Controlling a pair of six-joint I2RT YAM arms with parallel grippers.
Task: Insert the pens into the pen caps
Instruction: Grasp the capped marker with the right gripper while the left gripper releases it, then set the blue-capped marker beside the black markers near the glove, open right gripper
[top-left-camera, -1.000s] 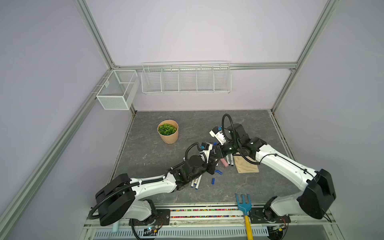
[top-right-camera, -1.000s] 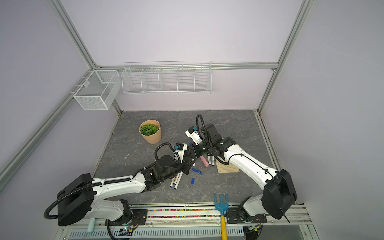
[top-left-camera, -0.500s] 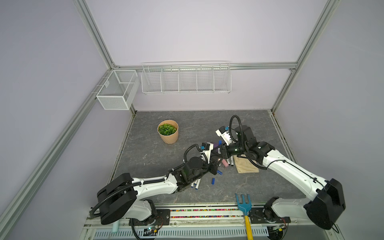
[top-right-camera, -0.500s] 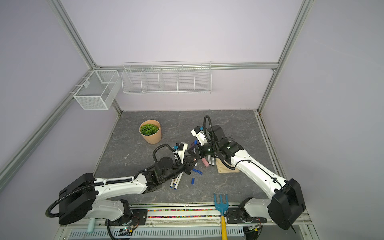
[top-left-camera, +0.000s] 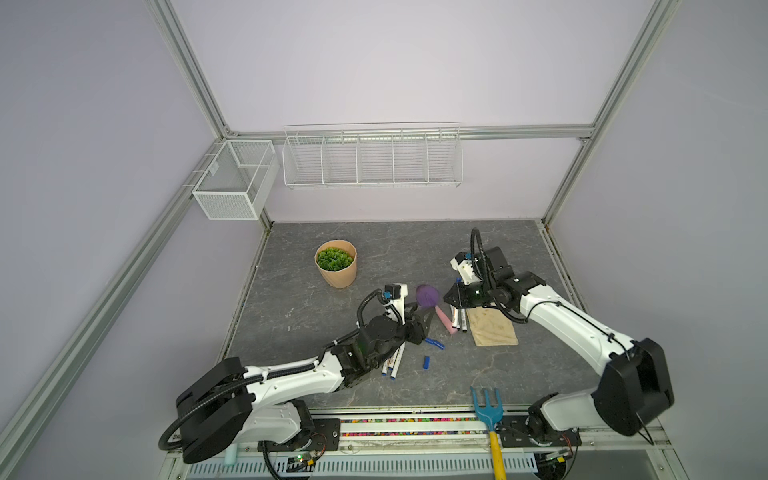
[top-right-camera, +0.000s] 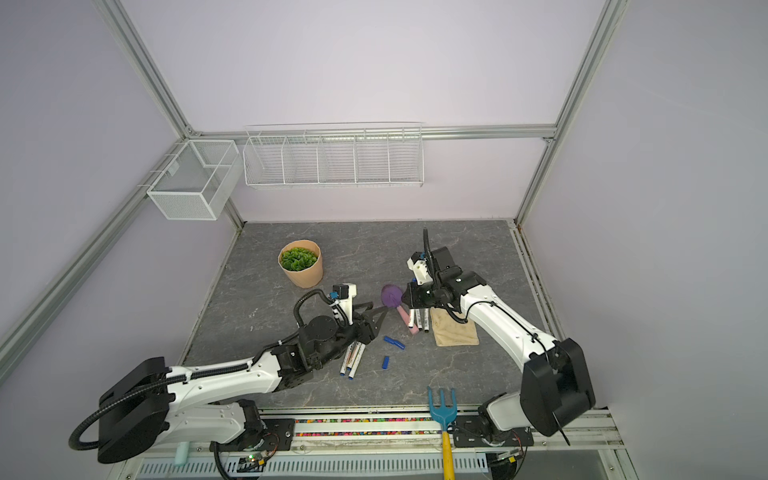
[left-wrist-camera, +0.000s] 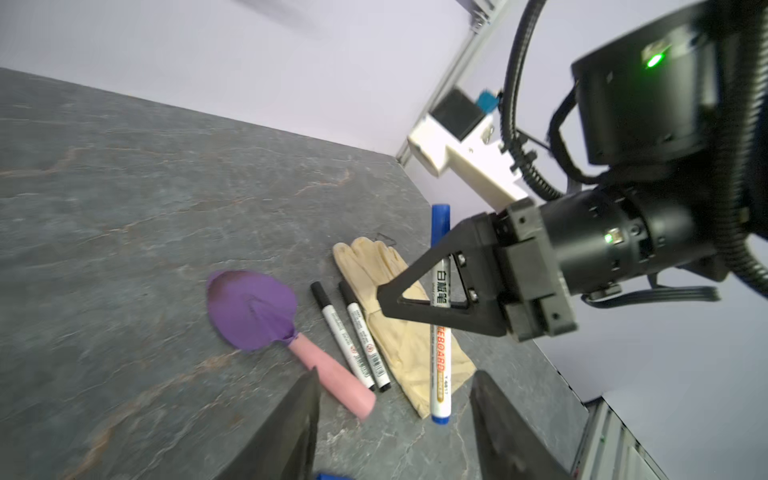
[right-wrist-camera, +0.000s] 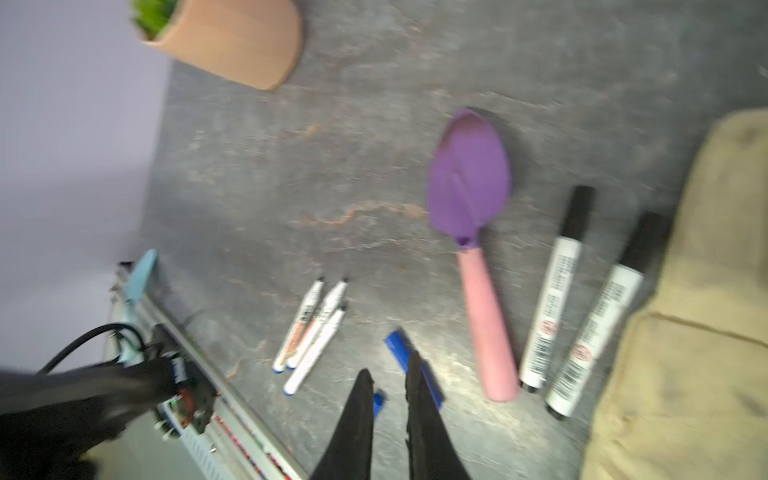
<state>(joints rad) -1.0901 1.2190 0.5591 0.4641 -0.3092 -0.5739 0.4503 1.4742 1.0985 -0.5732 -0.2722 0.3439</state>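
The left claw (left-wrist-camera: 395, 378) has sprung open, letting go; the pen (left-wrist-camera: 440, 365) sits crosswise in the right claw (left-wrist-camera: 382, 297) (pinched shut on its barrel), just ahead of the open one.

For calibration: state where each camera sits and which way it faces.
Top views: high behind left arm and right arm, looking down over the table; both show whole.
Left wrist: low, facing right fingers gripping a blue-capped pen; left fingers open.
Right wrist: raised, facing down at three loose pens; right fingers closed.
Shared by wrist views: the trowel.
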